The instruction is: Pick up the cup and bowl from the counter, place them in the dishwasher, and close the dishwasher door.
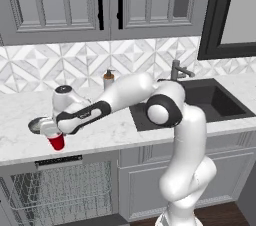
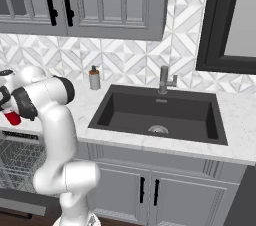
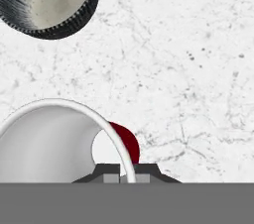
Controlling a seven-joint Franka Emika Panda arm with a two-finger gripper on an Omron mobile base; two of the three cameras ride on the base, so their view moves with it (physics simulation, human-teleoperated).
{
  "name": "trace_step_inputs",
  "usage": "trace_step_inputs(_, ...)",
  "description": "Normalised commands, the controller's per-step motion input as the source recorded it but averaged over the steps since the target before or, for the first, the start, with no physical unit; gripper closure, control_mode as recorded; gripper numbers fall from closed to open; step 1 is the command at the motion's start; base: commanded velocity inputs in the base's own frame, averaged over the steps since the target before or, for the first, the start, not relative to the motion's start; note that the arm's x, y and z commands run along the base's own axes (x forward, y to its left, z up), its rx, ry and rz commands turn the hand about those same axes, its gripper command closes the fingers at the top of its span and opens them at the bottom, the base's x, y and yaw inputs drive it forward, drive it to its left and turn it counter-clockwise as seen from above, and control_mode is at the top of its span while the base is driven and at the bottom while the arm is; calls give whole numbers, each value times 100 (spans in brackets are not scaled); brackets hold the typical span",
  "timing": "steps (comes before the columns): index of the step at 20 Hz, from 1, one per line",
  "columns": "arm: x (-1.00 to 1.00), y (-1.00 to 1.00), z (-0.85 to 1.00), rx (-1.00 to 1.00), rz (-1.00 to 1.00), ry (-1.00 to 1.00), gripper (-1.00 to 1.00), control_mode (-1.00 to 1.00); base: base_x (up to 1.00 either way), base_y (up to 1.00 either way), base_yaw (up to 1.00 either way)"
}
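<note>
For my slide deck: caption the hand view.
Pincer shut on the cup rim, bowl beside it on the counter.

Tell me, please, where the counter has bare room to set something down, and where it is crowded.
Bare counter runs between the cup and the sink, in front of the soap dispenser. It is crowded at the left: the bowl sits beside the cup, with the tool shut on the cup's rim.

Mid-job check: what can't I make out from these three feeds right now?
- Dark grey speckled bowl: left base view, mostly hidden behind the pincer and arm; cut by the frame edge in the hand view.
- Red plastic cup: right base view, upper part hidden by the arm.
- Dishwasher door: cut by the frame edge in the right base view; wire racks show.
</note>
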Motion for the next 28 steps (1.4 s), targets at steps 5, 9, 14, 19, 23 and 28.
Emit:
trace_step_inputs(5,-100,0,-10,1,0,-7,100,-100,0,0,0)
trace_step_inputs(9,-100,0,-30,0,0,-12,100,-100,0,0,0)
trace_step_inputs(14,-78,0,-34,0,0,-10,100,-100,0,0,0)
trace_step_inputs(19,-6,0,-21,0,0,0,100,-100,0,0,0)
trace_step_inputs(23,0,2,-13,0,0,1,100,-100,0,0,0)
trace_step_inputs(28,0,19,1,-2,0,14,100,-100,0,0,0)
